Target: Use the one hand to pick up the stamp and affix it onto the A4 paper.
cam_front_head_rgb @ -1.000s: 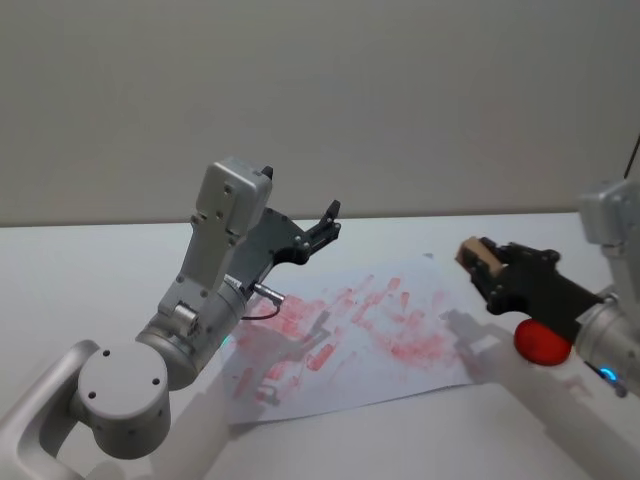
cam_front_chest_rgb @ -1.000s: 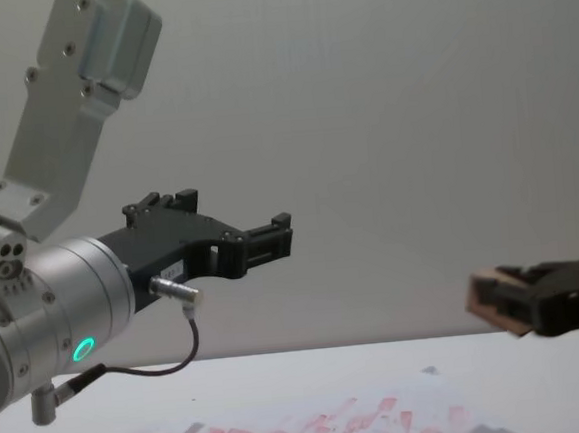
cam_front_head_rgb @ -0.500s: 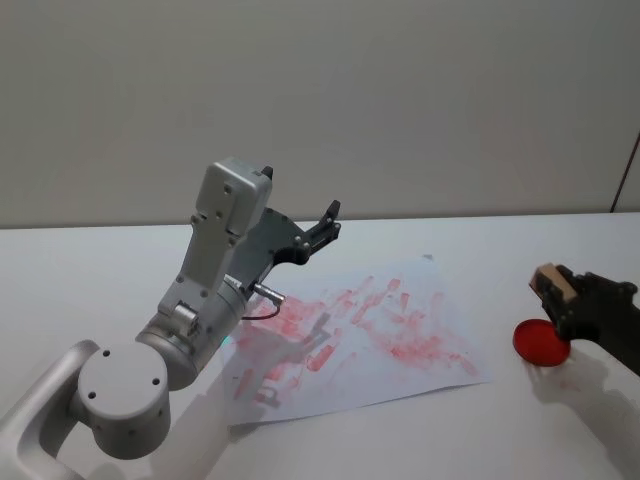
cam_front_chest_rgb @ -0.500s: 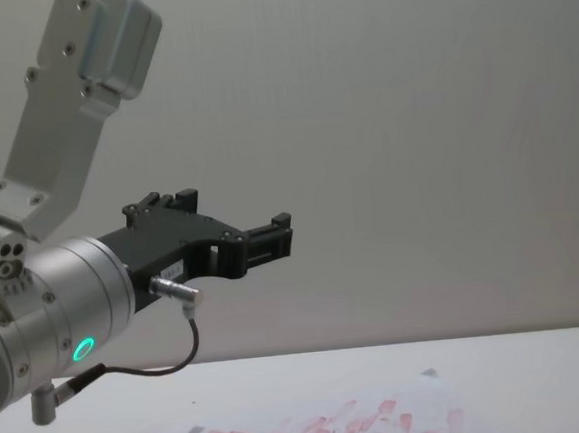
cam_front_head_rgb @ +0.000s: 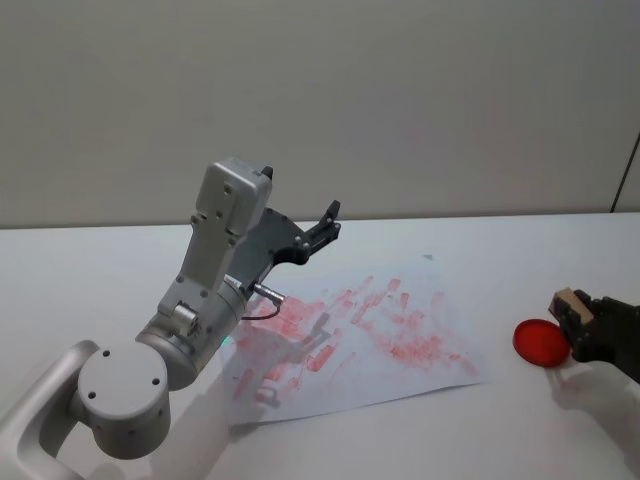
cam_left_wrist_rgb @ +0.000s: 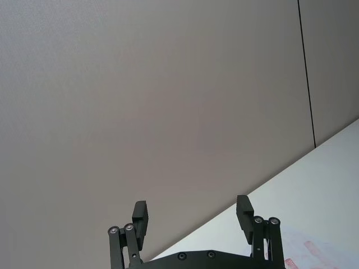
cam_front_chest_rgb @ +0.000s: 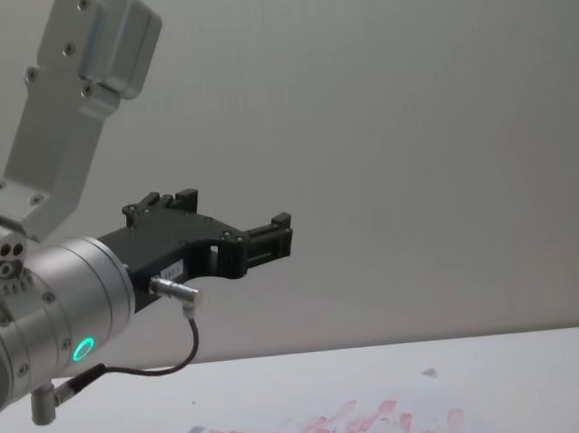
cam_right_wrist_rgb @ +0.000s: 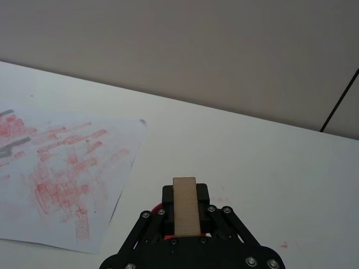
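Stamp sits clamped in my right gripper, just right of the ink pad — off the paper. Picked, already pressed. Left gripper open, empty, raised left of the pad.

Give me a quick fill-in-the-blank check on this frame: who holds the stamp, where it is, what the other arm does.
1. The stamp is held in the ___ gripper.
2. In the head view, that gripper is beside a round ___ pad, off the paper.
3. The left gripper is raised with its fingers ___.
4. The paper is covered in ___ prints.

Missing words: right; red; open; red
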You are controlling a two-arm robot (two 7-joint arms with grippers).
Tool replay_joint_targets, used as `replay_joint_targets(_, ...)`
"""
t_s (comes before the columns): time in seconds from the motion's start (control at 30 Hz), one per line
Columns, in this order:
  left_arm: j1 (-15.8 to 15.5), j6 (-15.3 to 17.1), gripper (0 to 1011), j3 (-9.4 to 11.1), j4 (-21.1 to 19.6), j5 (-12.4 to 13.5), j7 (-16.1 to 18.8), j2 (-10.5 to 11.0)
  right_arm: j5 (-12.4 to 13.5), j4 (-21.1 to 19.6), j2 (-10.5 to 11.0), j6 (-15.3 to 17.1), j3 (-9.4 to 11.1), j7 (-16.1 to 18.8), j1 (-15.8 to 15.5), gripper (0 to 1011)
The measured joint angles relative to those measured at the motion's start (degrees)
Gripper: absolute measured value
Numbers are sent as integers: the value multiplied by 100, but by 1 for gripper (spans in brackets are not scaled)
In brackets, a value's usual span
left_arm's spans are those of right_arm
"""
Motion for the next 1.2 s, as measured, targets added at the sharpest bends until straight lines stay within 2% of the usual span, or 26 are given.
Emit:
replay_joint_targets(1.0, 0, 0, 1001, 0, 0, 0, 0, 0, -508, 726, -261, 117, -210, 390, 468, 217)
replay_joint_targets(1.07, 0, 0, 1001, 0, 0, 0, 0, 0, -538, 759, -276, 122, -220, 415, 497, 242)
replay_joint_targets(1.2, 0, 0, 1001, 0, 0, 0, 0, 0, -575, 801, -295, 130, -236, 450, 535, 358)
